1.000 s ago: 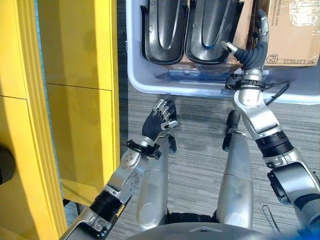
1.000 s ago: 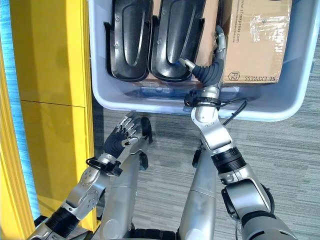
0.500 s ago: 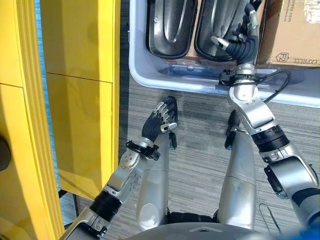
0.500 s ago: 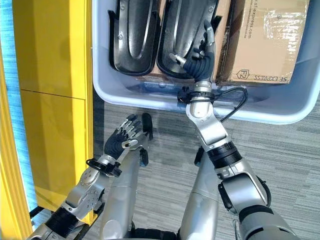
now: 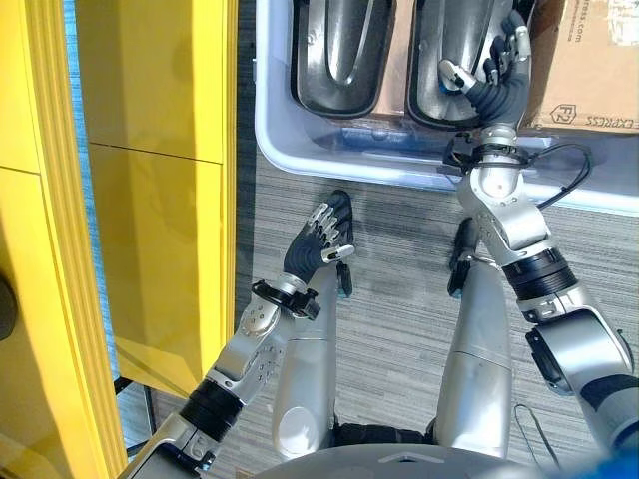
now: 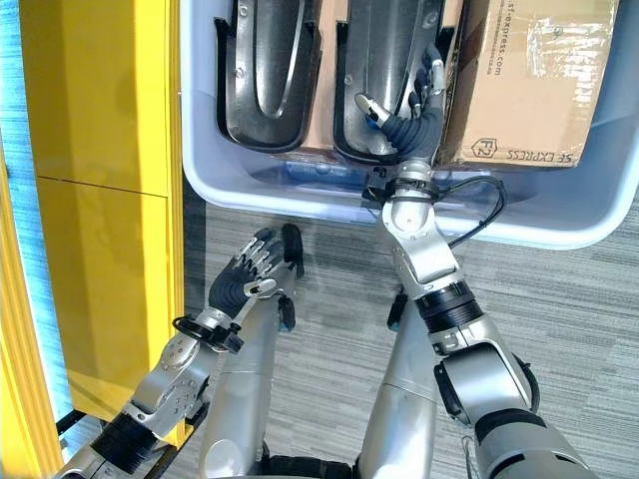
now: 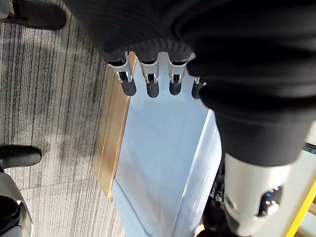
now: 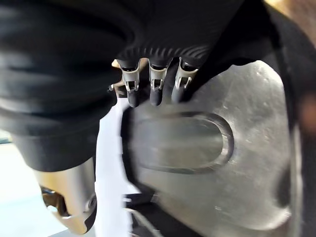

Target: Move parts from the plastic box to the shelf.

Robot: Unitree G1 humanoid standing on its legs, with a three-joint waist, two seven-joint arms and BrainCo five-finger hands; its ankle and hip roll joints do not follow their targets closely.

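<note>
Progress: both black moulded parts (image 5: 342,50) are sitting in the plastic box (image 5: 275,135); the right-side one has shifted right
Right hand (image 5: 491,80): fingers are open on the right-side part (image 6: 379,60); no grip yet
Left hand (image 5: 318,239): hanging relaxed, empty

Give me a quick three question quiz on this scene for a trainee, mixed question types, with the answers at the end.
1. True or false: the right hand is on the black part next to the cardboard box, inside the plastic box.
2. Multiple choice: where is the left hand? A) inside the plastic box B) over the grey floor, short of the plastic box C) on the yellow shelf
3. How many black parts lie side by side in the plastic box?

Key
1. True; its fingers lie open on that part.
2. B; it hangs open and holds nothing.
3. Two: the other black part lies nearer the yellow shelf.
</note>
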